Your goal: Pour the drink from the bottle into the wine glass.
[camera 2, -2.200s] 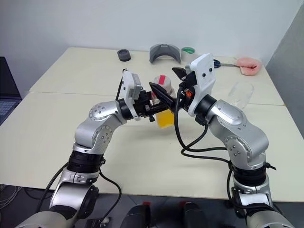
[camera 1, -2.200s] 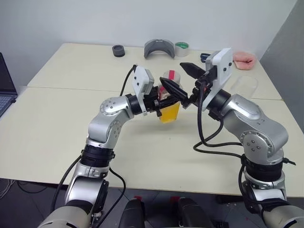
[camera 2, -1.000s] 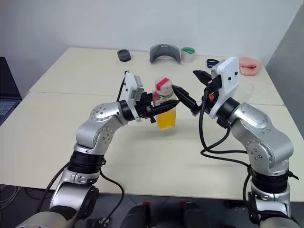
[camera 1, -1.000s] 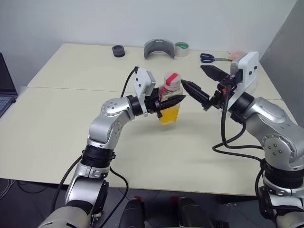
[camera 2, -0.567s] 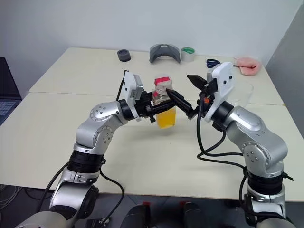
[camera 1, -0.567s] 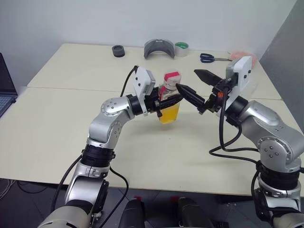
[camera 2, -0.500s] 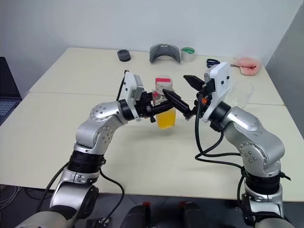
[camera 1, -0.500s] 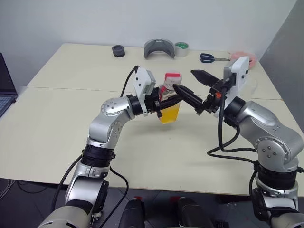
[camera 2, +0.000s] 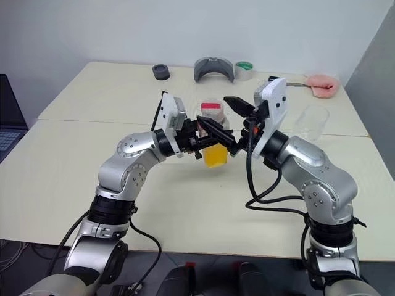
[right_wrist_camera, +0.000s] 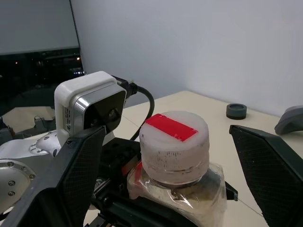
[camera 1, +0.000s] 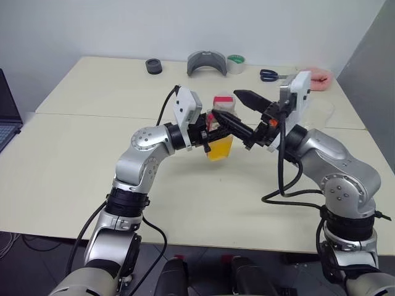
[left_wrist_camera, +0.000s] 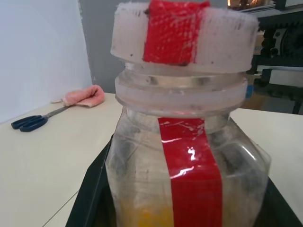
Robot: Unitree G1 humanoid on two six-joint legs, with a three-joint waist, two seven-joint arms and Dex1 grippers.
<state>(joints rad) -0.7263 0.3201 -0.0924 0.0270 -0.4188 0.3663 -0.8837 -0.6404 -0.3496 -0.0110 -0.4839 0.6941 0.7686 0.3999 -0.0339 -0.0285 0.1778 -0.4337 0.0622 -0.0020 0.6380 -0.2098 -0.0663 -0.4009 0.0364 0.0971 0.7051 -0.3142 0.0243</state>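
Bottle (camera 1: 220, 126) held upright above table (camera 1: 74, 166) centre, capped, orange drink (camera 1: 220, 148) filling only its lower part. Left gripper (camera 1: 217, 125) clamped tight on bottle body. Right gripper (camera 2: 223, 120) spread wide, fingers either side of the cap (right_wrist_camera: 174, 138), not gripping. Wine glass (camera 2: 310, 121) further right, apparently empty. Far edge: tape roll (camera 1: 236, 63), scissors (camera 1: 271, 75).
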